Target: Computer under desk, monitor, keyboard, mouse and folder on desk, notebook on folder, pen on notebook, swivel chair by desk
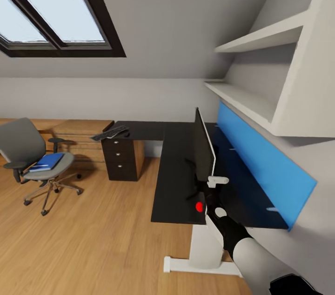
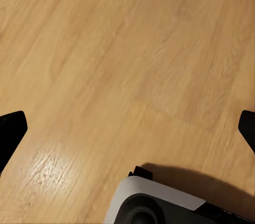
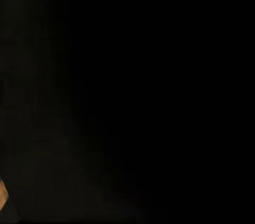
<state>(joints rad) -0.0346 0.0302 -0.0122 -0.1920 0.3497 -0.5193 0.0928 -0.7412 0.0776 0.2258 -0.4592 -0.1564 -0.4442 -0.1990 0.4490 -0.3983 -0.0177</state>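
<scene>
Even daylight up top, one feed nearly black.

From my head camera the skylight [image 1: 51, 4] in the upper left glows pale, lighting the room softly; the glossy table [image 1: 174, 169] looks dark, and straight lines bow toward the frame edges. My left wrist feed shows a glare patch on the floor [image 2: 127, 59] and a soft shadow at bottom. The right wrist feed is almost wholly dark.

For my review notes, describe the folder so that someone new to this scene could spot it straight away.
Look under the skylight to the grey swivel chair standing on the wood floor, apart from the black desk. The folder lies flat on its seat. It is the bright-blue thin rectangle there, far smaller than the blue wall panel behind the desk.
</scene>
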